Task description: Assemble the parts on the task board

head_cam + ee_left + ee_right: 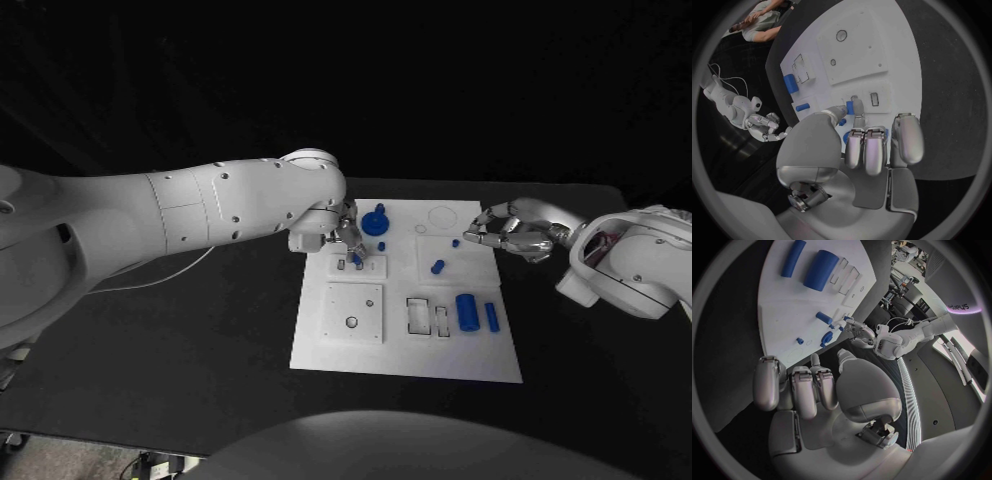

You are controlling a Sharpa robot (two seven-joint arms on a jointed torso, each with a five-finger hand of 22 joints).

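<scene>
Two hands are over the far half of the task board point(325, 355) as I look from the head camera; the board lies in the middle of the black table point(173, 350). The left hand point(343, 238) is over the board's far left corner, and it pinches a small blue part point(850, 107) between the thumb and a fingertip; the other fingers are curled in beside it; in the left wrist view this part stands just beside a small rectangular slot point(874, 99) in a raised white block, but I cannot tell if it touches the block. A blue round part point(375, 223) sits on the board just beside this hand, on the far side. The right hand point(505, 231) is at the board's far right edge; its fingers are curled in and I see nothing inside them, so I read it as part open and empty. Near it on the board are a tiny blue part point(456, 243) and a short blue peg point(437, 266), both apart from the fingers. Closer to me, on the right side of the board, a thick blue cylinder point(467, 311) lies next to a thin blue rod point(492, 318); they are near, not touching; left of them there are rectangular cut-outs point(418, 316) and a square white plate point(353, 312) with a hole.
</scene>
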